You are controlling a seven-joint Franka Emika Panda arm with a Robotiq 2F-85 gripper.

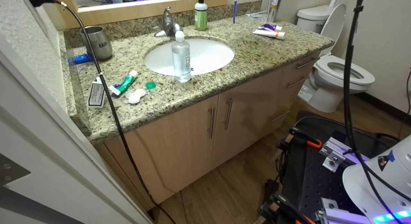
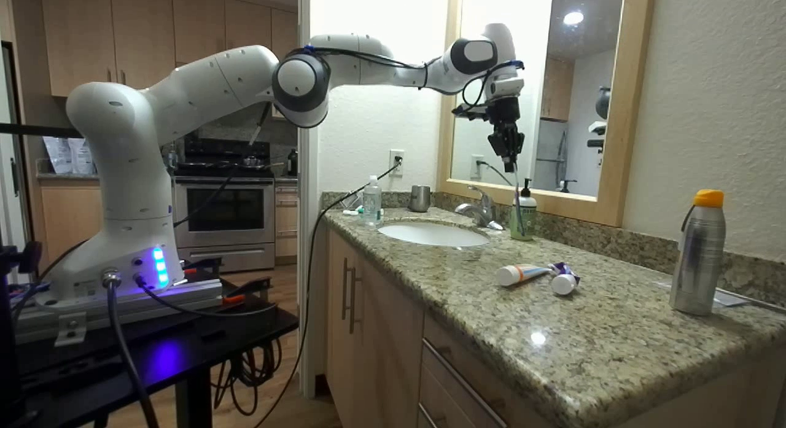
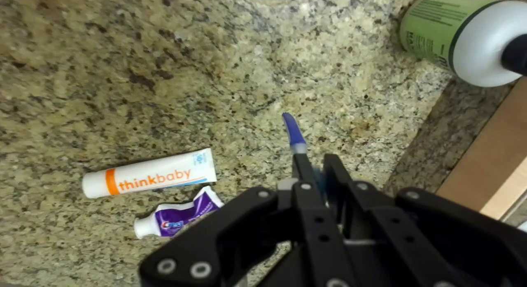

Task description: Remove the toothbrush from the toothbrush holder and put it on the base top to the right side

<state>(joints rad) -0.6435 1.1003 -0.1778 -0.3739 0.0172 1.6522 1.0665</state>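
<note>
My gripper is shut on the toothbrush; its head end is between the fingers and partly hidden by them. The purple-blue handle hangs down, above the base top. The gripper is high beside the mirror in an exterior view, with the toothbrush in front of the soap bottle. Only the hanging toothbrush shows in an exterior view where the gripper is out of frame. The toothbrush holder, a grey metal cup, stands upright at the far end of the counter, beyond the sink.
A green-labelled soap bottle stands close by. A white tube and a purple tube lie on the granite. A metal bottle with an orange cap stands near the wall. A clear bottle stands at the sink.
</note>
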